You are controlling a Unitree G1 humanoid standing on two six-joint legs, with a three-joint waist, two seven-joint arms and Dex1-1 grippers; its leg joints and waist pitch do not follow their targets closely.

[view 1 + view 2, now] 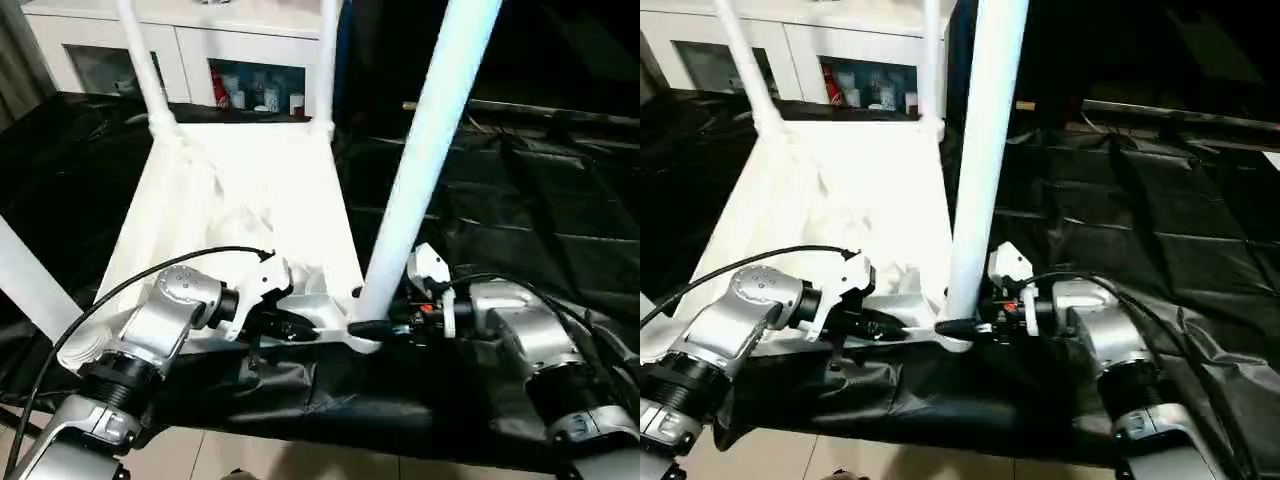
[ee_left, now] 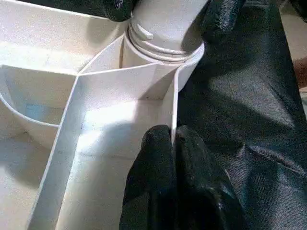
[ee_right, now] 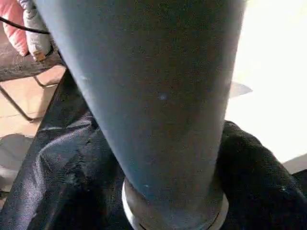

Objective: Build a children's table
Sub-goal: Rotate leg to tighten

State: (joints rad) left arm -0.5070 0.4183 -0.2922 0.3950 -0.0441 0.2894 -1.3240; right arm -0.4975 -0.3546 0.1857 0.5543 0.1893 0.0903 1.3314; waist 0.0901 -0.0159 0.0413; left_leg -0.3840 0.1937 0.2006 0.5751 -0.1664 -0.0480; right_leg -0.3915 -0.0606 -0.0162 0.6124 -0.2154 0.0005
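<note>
The white table top [image 1: 250,190] lies upside down on black cloth, its ribbed underside facing up. Two legs [image 1: 140,60] [image 1: 327,60] stand in the far corners and a third [image 1: 25,275] rises at the near left. The fourth leg [image 1: 430,150] stands upright in the near right corner socket [image 2: 163,48]. My right gripper [image 1: 370,328] is shut around its base, with fingertips [image 2: 220,19] on either side of the leg. My left gripper [image 2: 172,136] is shut on the thin rim wall [image 2: 173,96] of the table top, just beside that socket.
A white glass-door cabinet [image 1: 250,85] holding small items stands behind the table. Crinkled black cloth [image 1: 520,200] covers the surface to the right and in front. Bare floor [image 1: 260,455] shows at the near edge.
</note>
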